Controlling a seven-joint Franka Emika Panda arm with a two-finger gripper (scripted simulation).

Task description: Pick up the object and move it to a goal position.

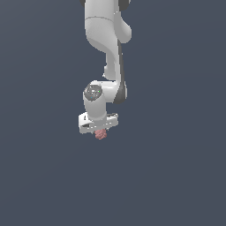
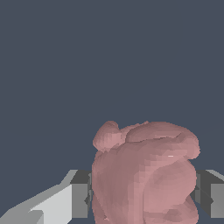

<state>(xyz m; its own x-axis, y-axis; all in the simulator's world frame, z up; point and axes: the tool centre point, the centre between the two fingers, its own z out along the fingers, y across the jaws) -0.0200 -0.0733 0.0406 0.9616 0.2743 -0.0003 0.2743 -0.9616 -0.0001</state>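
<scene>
The small pinkish-red, bumpy, berry-like lump [image 2: 146, 175] sits between the two grey fingers [image 2: 81, 194] of the white tool [image 1: 100, 130]. In the wrist view a pad lies against each of its flanks, so the tool is clamped on the lump. In the exterior view the lump [image 1: 101, 135] pokes out just beneath the tool's white crossbar, under the white jointed arm [image 1: 106, 53]. Behind everything is a plain dark blue-grey ground [image 1: 176, 176]; whether the lump touches it cannot be told.
</scene>
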